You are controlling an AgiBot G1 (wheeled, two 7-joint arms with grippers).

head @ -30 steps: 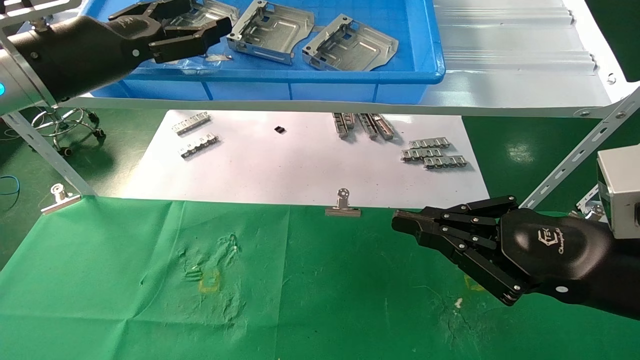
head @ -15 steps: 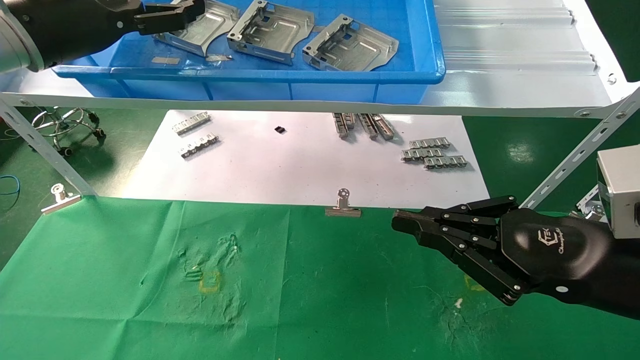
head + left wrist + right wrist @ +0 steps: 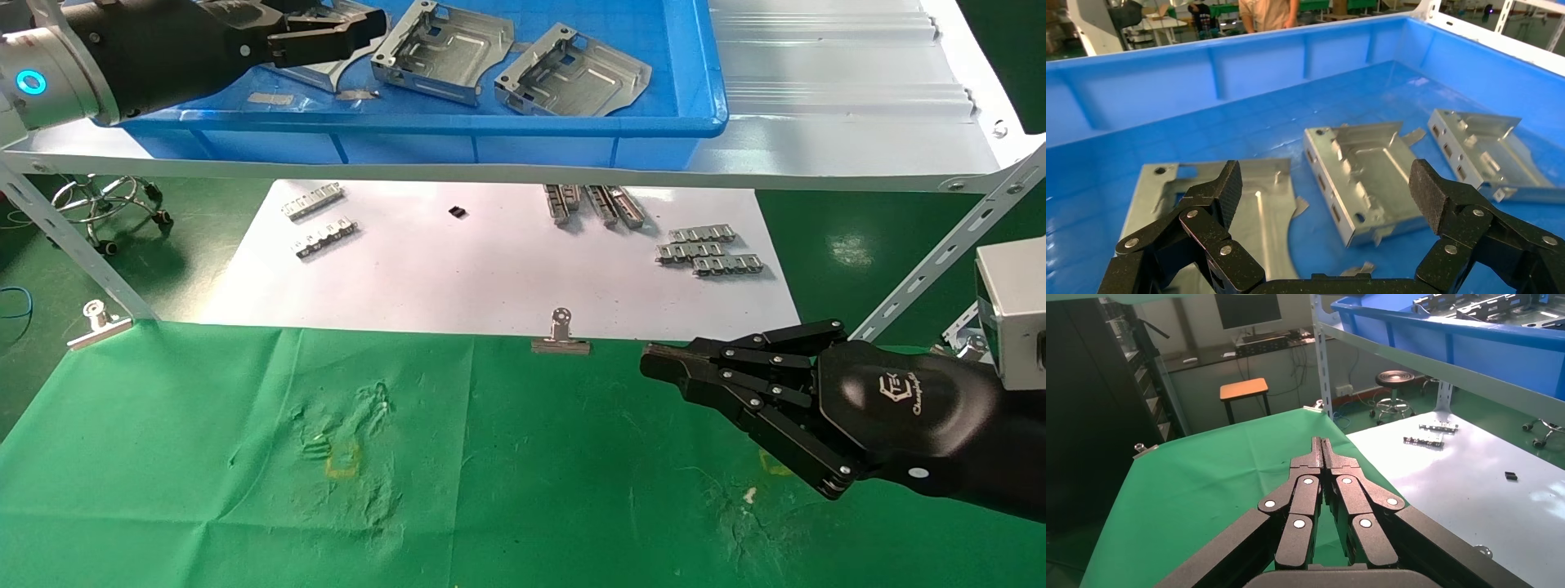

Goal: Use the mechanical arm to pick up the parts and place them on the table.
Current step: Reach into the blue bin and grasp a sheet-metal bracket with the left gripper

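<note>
Parts wait in a blue bin (image 3: 695, 98) on the pale metal shelf (image 3: 817, 155), at about twelve o'clock in the head view, raised above the green surface (image 3: 531, 490) so each must be lifted out and carried down. Starting at ten o'clock, the left gripper (image 3: 327, 37) reaches into the bin from its left end, hanging over the leftmost part (image 3: 1260, 202). Its jaws stand wide apart and hold nothing; in the left wrist view one fingertip (image 3: 1228, 184) sits above that part and the other (image 3: 1425, 187) over the middle part's (image 3: 1364, 177) near edge, a spread that seems set to straddle a tray's width. My judgement is that the grasp has not yet been made, and the bent-up rims look the best purchase, since the flat shiny panel would likely slip.

Moving rightward, the middle part lies just beside the first, and the third part (image 3: 572, 77) lies at one o'clock, a little apart. Below the shelf, a white sheet (image 3: 490, 269) carries small linked strips (image 3: 707, 249), not the job's concern.

At four o'clock, the right gripper (image 3: 658, 363) hovers high over the green surface, jaws pressed together and empty, apparently parked clear of the drop zone.
</note>
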